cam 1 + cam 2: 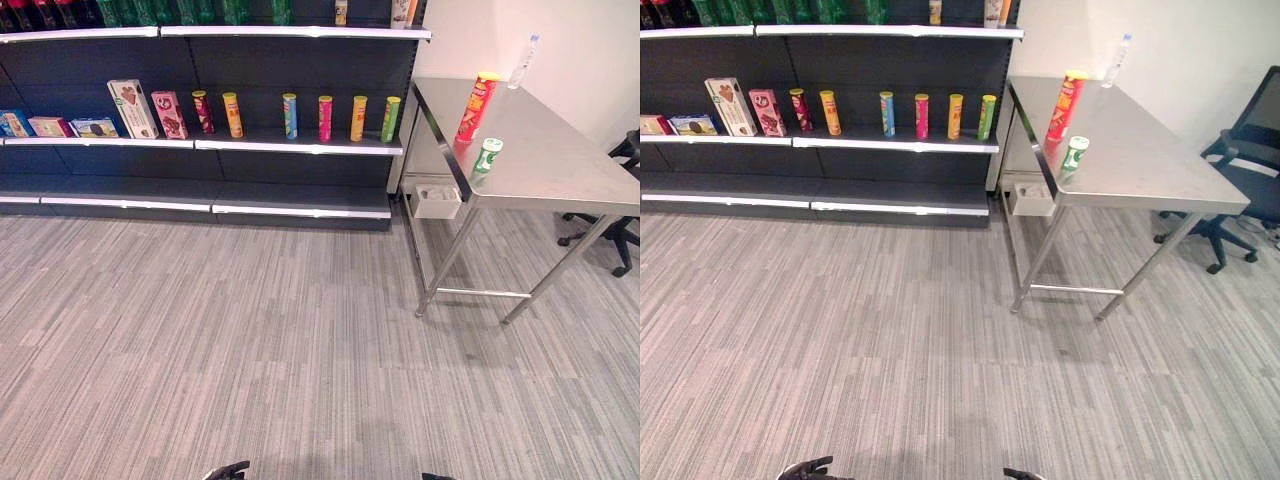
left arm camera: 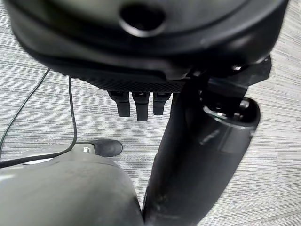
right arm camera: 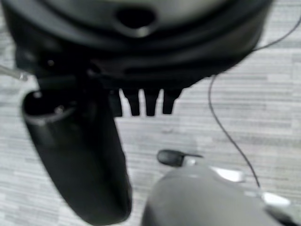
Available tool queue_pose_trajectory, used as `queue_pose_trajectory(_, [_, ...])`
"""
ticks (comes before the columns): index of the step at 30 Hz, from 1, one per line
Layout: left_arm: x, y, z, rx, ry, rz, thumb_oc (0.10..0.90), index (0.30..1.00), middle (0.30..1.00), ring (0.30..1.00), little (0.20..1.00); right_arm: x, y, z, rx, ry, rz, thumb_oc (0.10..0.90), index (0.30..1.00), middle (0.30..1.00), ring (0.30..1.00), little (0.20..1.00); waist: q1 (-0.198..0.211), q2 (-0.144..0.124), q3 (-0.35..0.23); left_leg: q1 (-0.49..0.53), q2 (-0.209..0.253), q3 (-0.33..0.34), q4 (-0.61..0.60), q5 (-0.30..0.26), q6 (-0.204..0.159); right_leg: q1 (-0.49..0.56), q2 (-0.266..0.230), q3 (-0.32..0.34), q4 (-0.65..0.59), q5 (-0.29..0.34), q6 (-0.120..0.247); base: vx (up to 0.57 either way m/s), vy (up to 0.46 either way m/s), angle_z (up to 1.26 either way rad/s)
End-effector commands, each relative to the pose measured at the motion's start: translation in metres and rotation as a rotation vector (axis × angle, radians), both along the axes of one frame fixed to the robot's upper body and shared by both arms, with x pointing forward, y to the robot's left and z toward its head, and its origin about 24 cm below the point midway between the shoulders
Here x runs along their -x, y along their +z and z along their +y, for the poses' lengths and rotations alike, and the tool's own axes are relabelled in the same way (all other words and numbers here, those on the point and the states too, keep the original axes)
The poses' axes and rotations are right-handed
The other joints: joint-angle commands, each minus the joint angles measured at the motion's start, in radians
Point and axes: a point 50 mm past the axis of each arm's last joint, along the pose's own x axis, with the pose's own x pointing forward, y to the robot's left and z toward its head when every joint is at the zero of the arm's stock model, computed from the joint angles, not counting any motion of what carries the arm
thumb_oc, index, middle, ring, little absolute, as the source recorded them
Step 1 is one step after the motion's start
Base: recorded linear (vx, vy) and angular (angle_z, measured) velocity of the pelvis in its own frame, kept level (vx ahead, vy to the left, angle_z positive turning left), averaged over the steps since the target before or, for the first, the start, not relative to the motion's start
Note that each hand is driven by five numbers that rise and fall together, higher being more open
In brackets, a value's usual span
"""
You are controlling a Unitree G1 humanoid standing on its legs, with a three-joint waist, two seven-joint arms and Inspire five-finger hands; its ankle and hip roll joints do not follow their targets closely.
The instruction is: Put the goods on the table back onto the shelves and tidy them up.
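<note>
We see a red can [image 1: 1066, 104] and a green can [image 1: 1075, 153] upright on the table [image 1: 1140, 160], a bottle [image 1: 1117, 59] at its far edge, and shelves [image 1: 840, 140] to the left.

table [image 1: 560, 170]: brushed metal, glossy | floor [image 1: 250, 340]: matt striped carpet

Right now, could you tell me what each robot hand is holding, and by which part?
Nothing: the left robot hand and right robot hand hang open over the floor.
</note>
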Motion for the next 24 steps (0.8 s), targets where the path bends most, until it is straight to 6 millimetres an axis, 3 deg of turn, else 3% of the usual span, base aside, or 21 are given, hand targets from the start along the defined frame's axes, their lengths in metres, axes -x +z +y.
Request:
queue_pose_trajectory(1, [-0.0076,0.0027,0.0066,-0.032,-0.055,-0.009,0.8,0.9,0.9,0.9,0.9,-0.0137,0.0053,-0.0103,0.042,0.013,-0.041,0.8,0.9,0.9,0.9,0.9,-0.003,-0.041,-0.029,0.003,0.01,-0.023,-0.027,-0.027,-0.029,-0.002,-0.074,-0.002,0.011,0.019,0.101,0.0,0.0,0.0])
queue_pose_trajectory(24, [-0.0022,0.0021,0.0102,-0.042,-0.026,0.01,0.8,0.9,0.9,0.9,0.9,-0.0055,0.0045,-0.0154,0.058,-0.027,-0.019,0.8,0.9,0.9,0.9,0.9,-0.011,-0.043,-0.019,0.002,0.015,-0.024,-0.027,-0.028,-0.03,-0.007,-0.067,0.007,0.011,0.019,0.097,0.0,0.0,0.0])
